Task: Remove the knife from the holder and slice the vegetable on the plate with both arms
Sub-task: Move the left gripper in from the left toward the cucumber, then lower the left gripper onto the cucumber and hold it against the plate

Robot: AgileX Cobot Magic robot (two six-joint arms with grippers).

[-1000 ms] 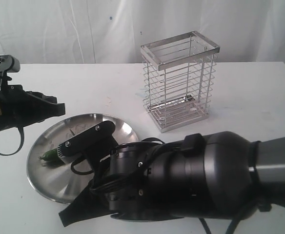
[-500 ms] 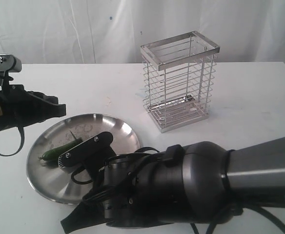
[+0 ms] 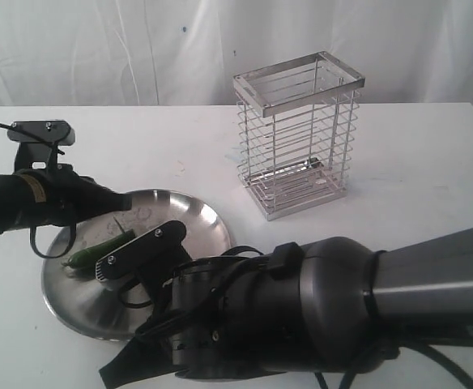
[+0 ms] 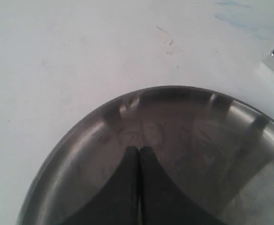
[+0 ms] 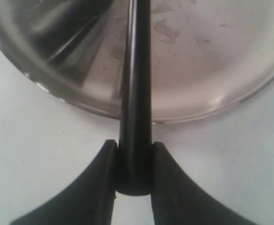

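White cloth covers the table and hangs behind the holder; near it, over the plate, the right gripper clamps the knife, the left gripper closed empty.

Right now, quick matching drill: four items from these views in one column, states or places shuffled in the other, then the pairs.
Column 1:
1. knife
2. vegetable
3. holder
4. left gripper

Column 2:
A. stands on the white table beyond the plate, nothing inside
B. shut, holding nothing, over the plate
C. black handle clamped in the right gripper
D. lies green on the plate

Pairs: 1-C, 2-D, 3-A, 4-B
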